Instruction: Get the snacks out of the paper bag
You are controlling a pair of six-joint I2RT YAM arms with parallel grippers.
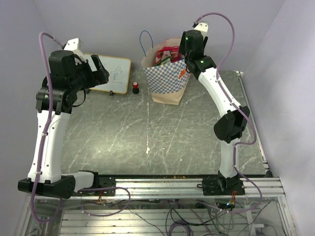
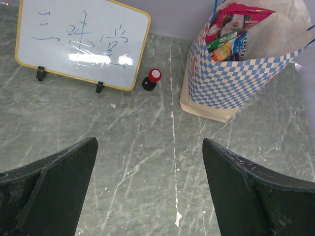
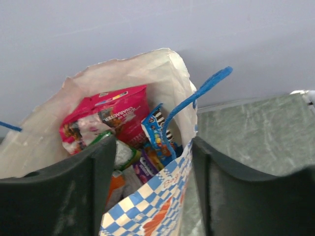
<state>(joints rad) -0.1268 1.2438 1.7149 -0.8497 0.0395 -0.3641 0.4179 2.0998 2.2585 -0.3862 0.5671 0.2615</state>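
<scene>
The paper bag (image 1: 167, 81) (image 2: 231, 83) (image 3: 147, 206) stands upright at the back of the table with its mouth open. Snacks fill it: a pink packet (image 3: 110, 120) (image 2: 231, 19) on top, with a blue one (image 3: 160, 130), a purple one (image 3: 145, 167), a green one (image 3: 123, 153) and an orange one (image 3: 115, 184) beside and below it. My right gripper (image 1: 186, 58) (image 3: 153, 147) sits over the bag's right rim. Its jaws are apart, neither finger in among the packets. My left gripper (image 1: 101, 69) (image 2: 150, 142) hangs open above the bare table, left of the bag.
A framed whiteboard (image 1: 110, 73) (image 2: 81, 42) leans at the back left. A small red-and-black knob (image 1: 135, 88) (image 2: 152, 78) stands between it and the bag. The bag's blue cord handle (image 3: 197, 96) arches beside my right fingers. Walls close in behind and at both sides.
</scene>
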